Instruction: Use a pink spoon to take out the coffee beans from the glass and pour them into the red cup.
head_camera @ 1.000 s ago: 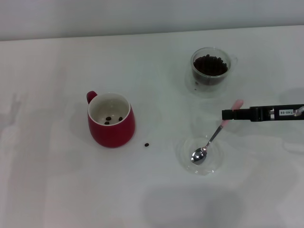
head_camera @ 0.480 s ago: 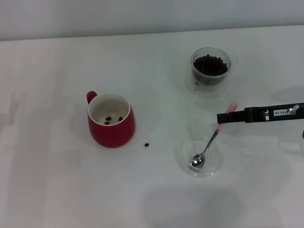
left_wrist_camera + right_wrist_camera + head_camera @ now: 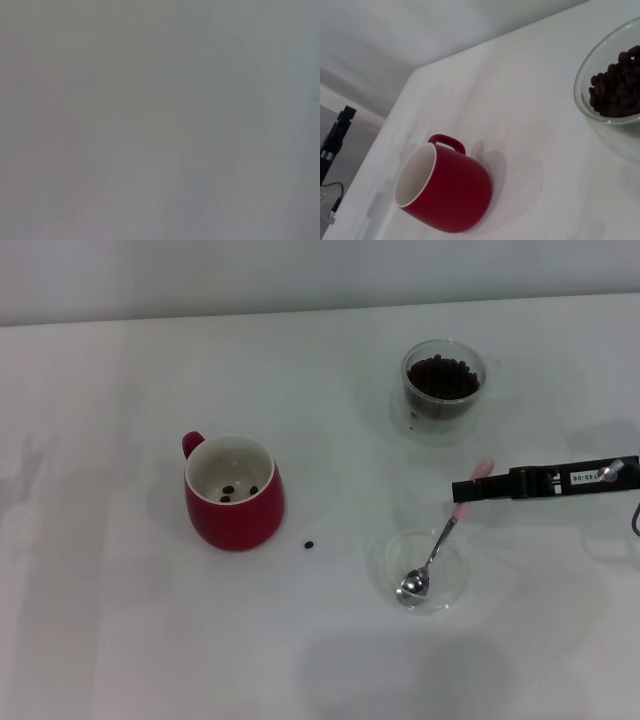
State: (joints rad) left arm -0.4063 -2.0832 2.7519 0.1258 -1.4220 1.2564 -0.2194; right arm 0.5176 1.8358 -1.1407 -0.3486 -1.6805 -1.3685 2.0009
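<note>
The red cup [image 3: 235,498] is glossy red outside and white inside, with three dark coffee beans [image 3: 239,490] on its white bottom. One more dark bean [image 3: 309,544] lies on the white table [image 3: 120,630] just right of it. Far right, the clear glass [image 3: 443,388] holds a nearly black heap. The pink spoon [image 3: 437,546] has a pale pink handle and a shiny silver bowl, lying in a clear dish [image 3: 420,569]. The right gripper [image 3: 458,491] is black with a white label.

White table [image 3: 120,640], red cup [image 3: 234,494], glass [image 3: 443,387], seemingly clear dish [image 3: 420,570], stray bean [image 3: 309,544]
</note>
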